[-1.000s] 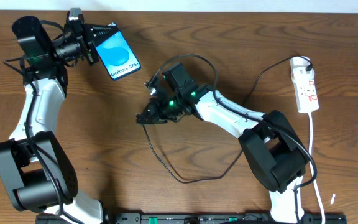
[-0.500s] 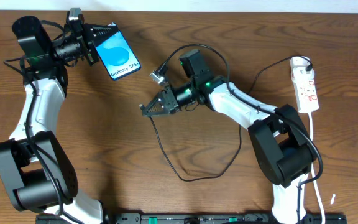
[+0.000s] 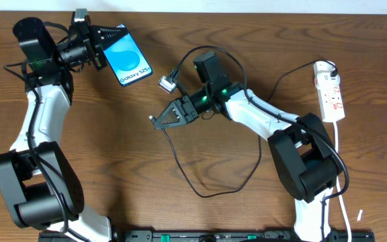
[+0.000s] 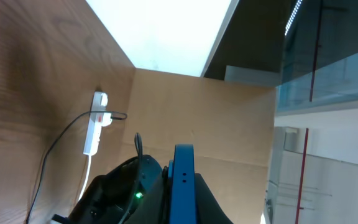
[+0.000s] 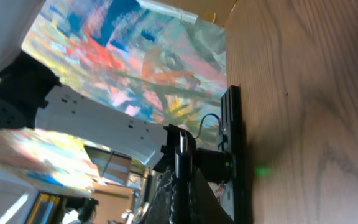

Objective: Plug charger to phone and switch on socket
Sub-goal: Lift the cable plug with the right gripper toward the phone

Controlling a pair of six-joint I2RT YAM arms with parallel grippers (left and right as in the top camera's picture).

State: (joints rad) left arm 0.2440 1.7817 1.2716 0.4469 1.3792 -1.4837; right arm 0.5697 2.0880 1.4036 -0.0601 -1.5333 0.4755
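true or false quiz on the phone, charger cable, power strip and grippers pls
The left gripper grips the slim blue-screened smartphone. True.
The thin black charger cable is plugged into the smartphone. False: it ends at the right gripper, apart from the smartphone.
The narrow white power strip lies on the right arm's side. True.
The power strip touches the smartphone. False: they are at opposite ends of the wooden table.
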